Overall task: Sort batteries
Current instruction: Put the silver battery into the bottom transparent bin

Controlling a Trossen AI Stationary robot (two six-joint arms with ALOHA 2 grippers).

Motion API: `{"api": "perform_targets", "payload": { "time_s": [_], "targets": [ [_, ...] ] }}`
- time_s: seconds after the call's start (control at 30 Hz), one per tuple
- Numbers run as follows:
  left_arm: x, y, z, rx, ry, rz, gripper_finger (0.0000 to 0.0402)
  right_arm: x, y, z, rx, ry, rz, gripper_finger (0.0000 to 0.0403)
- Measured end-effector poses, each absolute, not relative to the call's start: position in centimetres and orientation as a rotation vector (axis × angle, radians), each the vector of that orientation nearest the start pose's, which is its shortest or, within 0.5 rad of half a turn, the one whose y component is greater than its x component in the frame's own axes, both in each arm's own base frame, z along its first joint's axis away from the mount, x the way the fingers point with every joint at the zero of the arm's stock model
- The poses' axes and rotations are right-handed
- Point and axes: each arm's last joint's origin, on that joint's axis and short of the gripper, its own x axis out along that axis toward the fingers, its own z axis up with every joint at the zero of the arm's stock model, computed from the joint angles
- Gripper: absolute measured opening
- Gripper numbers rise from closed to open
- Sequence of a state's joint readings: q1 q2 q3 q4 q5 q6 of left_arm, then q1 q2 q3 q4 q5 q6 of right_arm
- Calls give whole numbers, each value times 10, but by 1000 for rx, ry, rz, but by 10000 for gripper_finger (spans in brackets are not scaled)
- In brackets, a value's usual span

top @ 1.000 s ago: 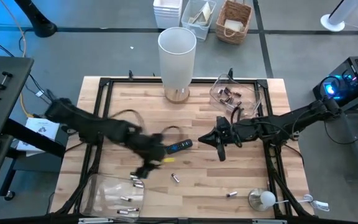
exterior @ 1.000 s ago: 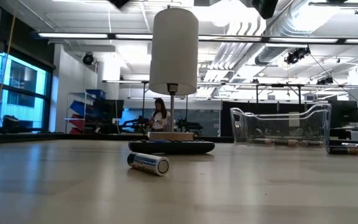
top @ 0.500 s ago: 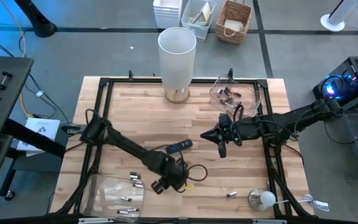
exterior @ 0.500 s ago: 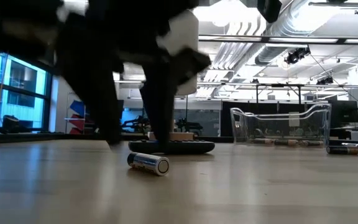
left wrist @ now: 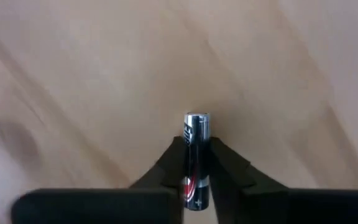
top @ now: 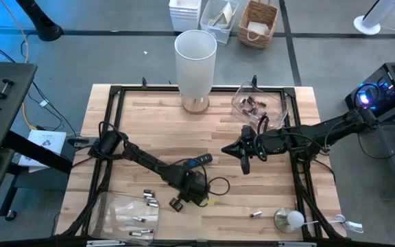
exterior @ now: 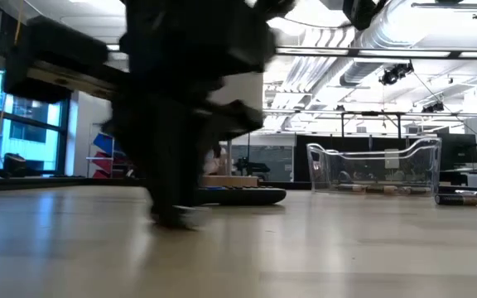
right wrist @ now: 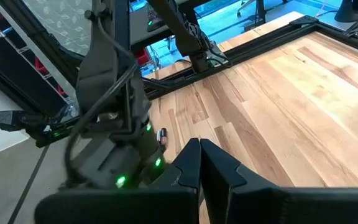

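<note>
white lamp (top: 195,58), blk remote (top: 199,162), wicker basket (top: 257,23)

We see two matte-black jointed arms trailing looped black cables. The left tool (left wrist: 196,167) has two dark tapered fingers. The right tool (right wrist: 200,163) shows the same, and green lights glow on the left wrist housing.

No legible text, brand or no. anywhere. Battery (left wrist: 196,158) in left wrist view has a printed label w/ red mark and small print, too blurred to read. Sheet (top: 45,143) beside the surface in high view shows printing, unreadable.
</note>
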State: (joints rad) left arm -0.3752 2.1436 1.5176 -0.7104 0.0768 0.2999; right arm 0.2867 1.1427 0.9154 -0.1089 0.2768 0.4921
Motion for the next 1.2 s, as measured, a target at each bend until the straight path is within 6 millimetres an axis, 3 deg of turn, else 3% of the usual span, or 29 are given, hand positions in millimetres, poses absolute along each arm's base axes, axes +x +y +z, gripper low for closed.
{"api": "perform_targets", "payload": {
  "time_s": [0.13, 0.3, 0.43, 0.53, 0.7, 0.9, 1.03, 1.2],
  "targets": [
    [373, -135, 165, 415, 1383, -496, 29, 243, 64, 314, 389, 332, -72, 0],
    [346, -108, 261, 264, 1197, -346, 26, 242, 63, 313, 362, 350, -72, 0],
    [305, -113, 327, 133, 1001, -254, 26, 242, 62, 313, 355, 355, -76, 0],
    [266, -129, 353, 93, 968, -210, 25, 242, 63, 313, 374, 361, -55, 0],
    [218, -182, 342, 57, 1126, -239, 24, 241, 70, 310, 477, 434, 73, 0],
    [187, -245, 295, -10, 1213, -329, 23, 234, 87, 306, 573, 505, 125, 0],
    [181, -258, 267, -23, 1253, -314, 19, 230, 107, 295, 771, 678, 192, 0],
    [186, -249, 234, -29, 1359, -236, 57, 228, 146, 264, 893, 1004, 268, 0]
  ]
}}
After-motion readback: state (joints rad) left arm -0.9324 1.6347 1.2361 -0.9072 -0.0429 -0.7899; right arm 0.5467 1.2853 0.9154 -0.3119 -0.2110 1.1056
